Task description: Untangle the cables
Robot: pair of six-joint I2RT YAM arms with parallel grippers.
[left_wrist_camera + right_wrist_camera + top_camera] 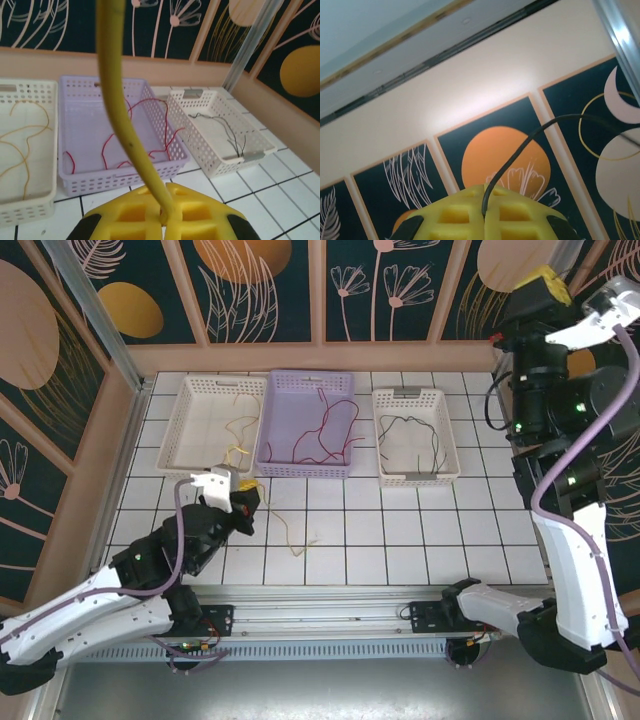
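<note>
Now the left gripper (162, 219) is pinching a yellow cable (112, 75) tight between its pads (200, 212), hovering well above the tiled table (400, 530), whose near half is lying mostly open. The right gripper (484, 214) is clamping a black cable (486, 197), pointing up toward the patterned wall (450, 150). Along the far edge, red cables (325, 425) are lying in the purple basket (310, 375), flanked by white baskets (225, 380).

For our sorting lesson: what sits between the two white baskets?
The purple basket, holding red cables, sits between the left white basket and the right white basket; the top view shows it.
</note>
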